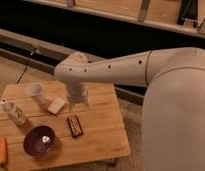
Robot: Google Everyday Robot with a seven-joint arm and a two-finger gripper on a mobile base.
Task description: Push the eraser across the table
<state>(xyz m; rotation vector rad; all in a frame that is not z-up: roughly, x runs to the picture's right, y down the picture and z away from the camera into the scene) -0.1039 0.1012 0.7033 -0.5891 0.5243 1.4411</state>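
Note:
The eraser (74, 125), a small flat dark block with reddish edges, lies on the light wooden table (103, 130) near its middle, just right of the purple bowl (39, 140). My gripper (78, 103) hangs from the white arm above the table, just behind and slightly right of the eraser, apart from it. A pale beige block (56, 105) lies to the gripper's left.
A white cup (36, 93) stands at the back left. A white bottle (13, 113) lies at the left edge. An orange carrot-like thing (2, 151) is at the front left corner. My white body (176, 115) fills the right side.

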